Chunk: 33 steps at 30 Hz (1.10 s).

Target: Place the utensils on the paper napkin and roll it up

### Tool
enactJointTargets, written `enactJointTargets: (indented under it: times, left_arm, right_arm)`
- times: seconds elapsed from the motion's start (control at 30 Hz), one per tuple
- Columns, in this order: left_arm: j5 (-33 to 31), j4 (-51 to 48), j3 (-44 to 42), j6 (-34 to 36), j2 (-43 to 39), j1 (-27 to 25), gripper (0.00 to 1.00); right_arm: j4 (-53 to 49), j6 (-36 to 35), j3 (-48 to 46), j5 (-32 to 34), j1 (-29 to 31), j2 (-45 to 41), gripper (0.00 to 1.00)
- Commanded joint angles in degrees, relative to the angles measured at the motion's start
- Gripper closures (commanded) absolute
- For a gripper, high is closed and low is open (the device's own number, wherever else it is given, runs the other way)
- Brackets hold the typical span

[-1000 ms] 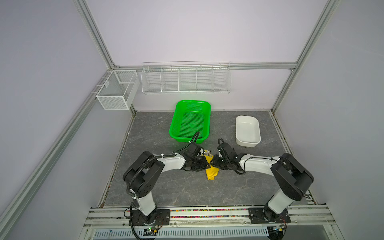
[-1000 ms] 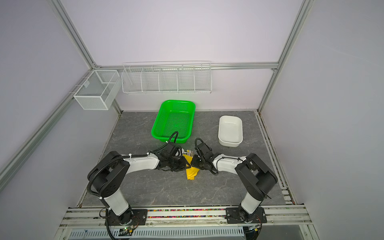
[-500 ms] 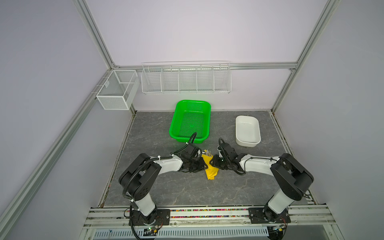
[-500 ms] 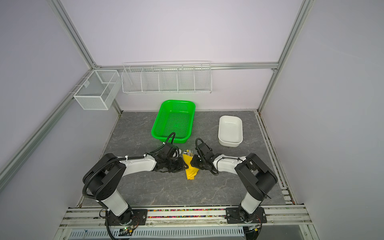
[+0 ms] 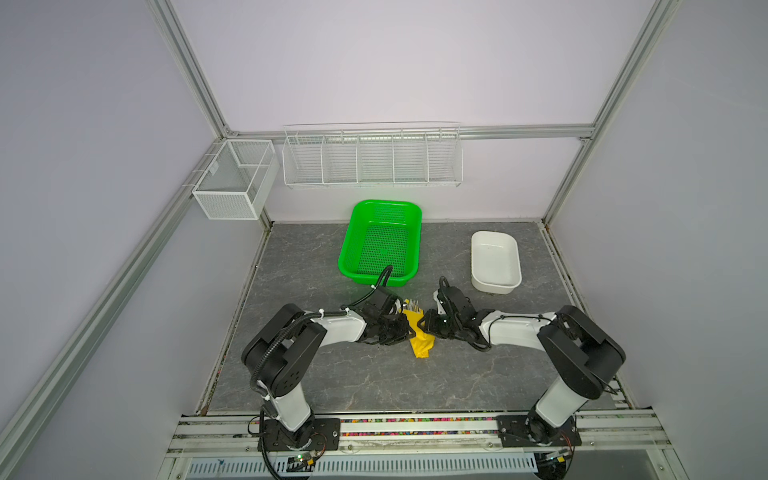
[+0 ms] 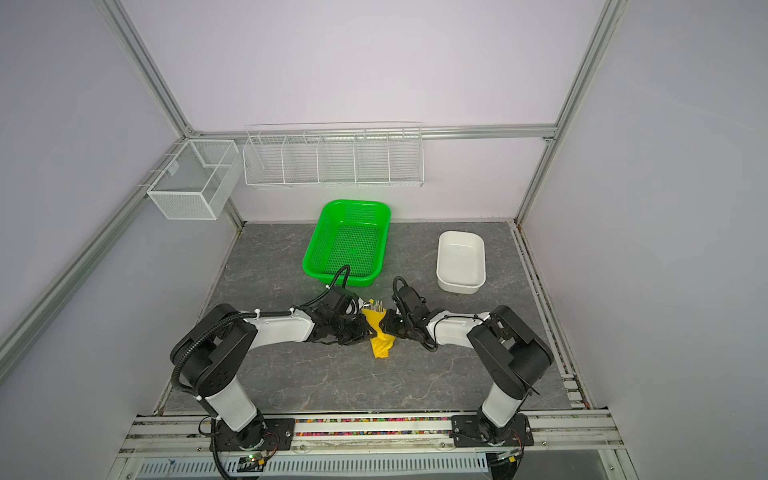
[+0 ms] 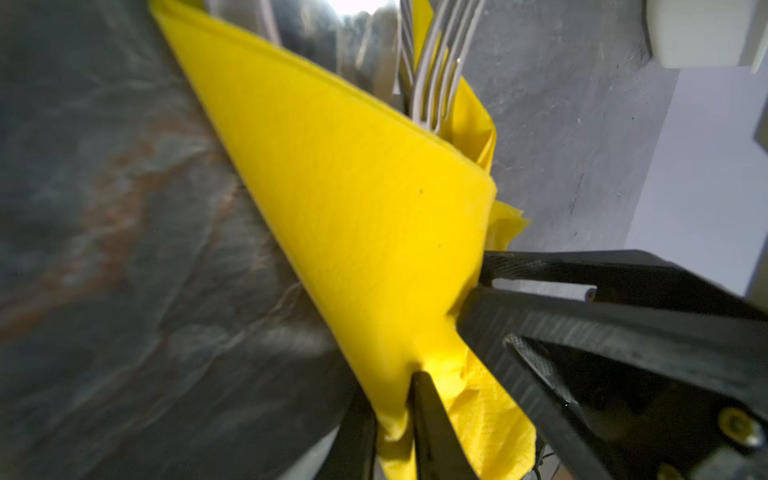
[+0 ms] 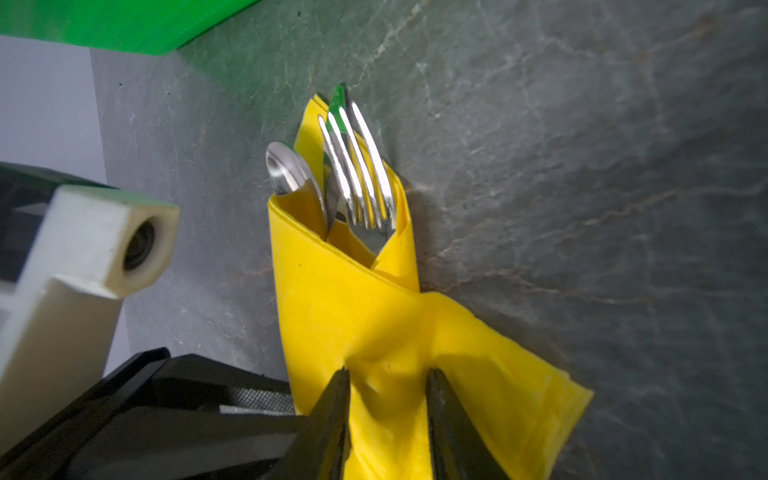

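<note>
The yellow paper napkin [image 5: 419,338] [image 6: 380,338] lies mid-table, wrapped round the utensils. The fork tines [image 8: 361,174] and spoon bowl [image 8: 286,170] stick out of its far end, with a blade tip behind the fork; the handles are hidden inside. My left gripper [image 5: 405,328] [image 7: 395,399] is shut on a fold at the bundle's left edge. From the right side, my right gripper [image 5: 428,324] [image 8: 389,374] is part open astride the rolled napkin [image 8: 353,299], which puckers between the jaws. A loose napkin corner [image 8: 540,399] trails on the table.
A green perforated basket [image 5: 380,243] stands just behind the grippers. At the back right sits a white tub [image 5: 494,259]. A wire rack [image 5: 372,156] and a mesh box [image 5: 235,178] hang on the walls. Both arms meet low over the grey stone tabletop [image 5: 374,382].
The left jaws have closed in on the napkin fold and the left arm's elbow has shifted a little to the left. The bundle and right arm have hardly moved.
</note>
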Motion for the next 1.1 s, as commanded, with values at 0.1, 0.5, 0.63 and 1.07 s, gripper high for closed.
enactJointTargets:
  times: [0.1, 0.5, 0.63, 1.07]
  left_arm:
    - [-4.1, -4.6, -1.9, 0.3, 2.5, 0.3, 0.83]
    - [-4.7, -4.7, -2.4, 0.1, 2.2, 0.6, 0.83]
    - [-4.8, -4.6, -2.6, 0.0, 2.1, 0.7, 0.83]
    - [-7.3, -4.0, -5.0, -0.6, -2.9, 1.0, 0.80]
  right_arm:
    - [-8.1, -3.2, 0.4, 0.1, -0.1, 4.3, 0.63]
    - [-11.3, -7.4, 4.0, -0.9, 1.0, 6.4, 0.74]
    - [-14.8, -9.1, 5.8, 1.1, 1.7, 6.7, 0.70]
    - [-19.5, -9.1, 10.4, 6.8, 4.4, 7.8, 0.87]
